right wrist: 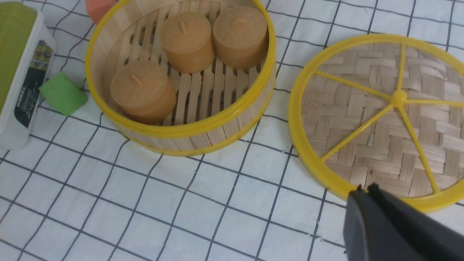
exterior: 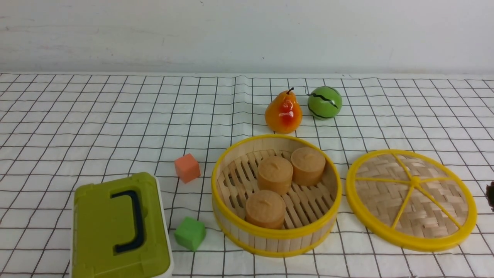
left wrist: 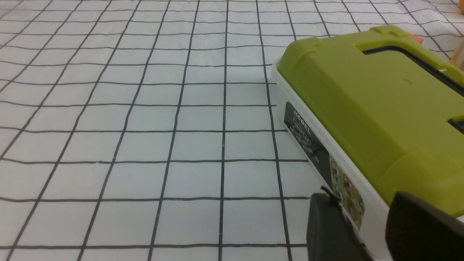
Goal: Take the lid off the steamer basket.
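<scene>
The steamer basket point(exterior: 276, 233) stands uncovered at the middle front of the table, with three tan buns point(exterior: 274, 173) on its slatted floor. The lid point(exterior: 386, 193) lies flat on the cloth just right of it, apart from it. Both also show in the right wrist view: the basket point(right wrist: 188, 128) and the lid point(right wrist: 362, 108). My right gripper point(right wrist: 364, 188) is shut and empty, its tips well above the table; only a dark sliver of it point(exterior: 491, 195) shows at the front view's right edge. My left gripper point(left wrist: 366, 217) is open and empty beside the green box.
A green box point(exterior: 115, 227) with a dark handle stands at the front left and also shows in the left wrist view point(left wrist: 362, 101). An orange cube point(exterior: 187, 168) and a green cube point(exterior: 190, 233) lie between box and basket. A pear point(exterior: 283, 112) and a green melon point(exterior: 324, 102) sit behind the basket.
</scene>
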Motion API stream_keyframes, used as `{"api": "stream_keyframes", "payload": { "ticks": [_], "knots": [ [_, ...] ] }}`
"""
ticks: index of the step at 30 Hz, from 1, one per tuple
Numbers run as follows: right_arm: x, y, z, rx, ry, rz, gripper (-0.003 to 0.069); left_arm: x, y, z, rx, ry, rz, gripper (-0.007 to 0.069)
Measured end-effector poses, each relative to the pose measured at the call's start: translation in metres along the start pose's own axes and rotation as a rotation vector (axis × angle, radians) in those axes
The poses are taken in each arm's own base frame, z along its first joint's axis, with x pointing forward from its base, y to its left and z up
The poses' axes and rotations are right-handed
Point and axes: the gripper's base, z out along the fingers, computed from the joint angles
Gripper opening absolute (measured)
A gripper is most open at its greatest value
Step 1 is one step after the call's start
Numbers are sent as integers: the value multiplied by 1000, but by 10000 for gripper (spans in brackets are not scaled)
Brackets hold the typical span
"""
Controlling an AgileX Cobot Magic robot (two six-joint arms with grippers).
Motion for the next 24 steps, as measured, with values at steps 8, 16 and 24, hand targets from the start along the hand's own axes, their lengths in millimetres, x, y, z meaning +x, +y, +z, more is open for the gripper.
{"api": "stream_keyframes", "payload": {
  "ticks": [8, 16, 24],
  "knots": [
    [62, -8, -29, 233, -386, -84, -23, 0, 0, 0, 0, 0, 0, 239],
    [148, -20, -4, 307, -546, -12, -23, 0, 0, 0, 0, 0, 0, 239],
    [186, -28, 23, 305, -417, 104, -23, 0, 0, 0, 0, 0, 0, 239]
  ]
}}
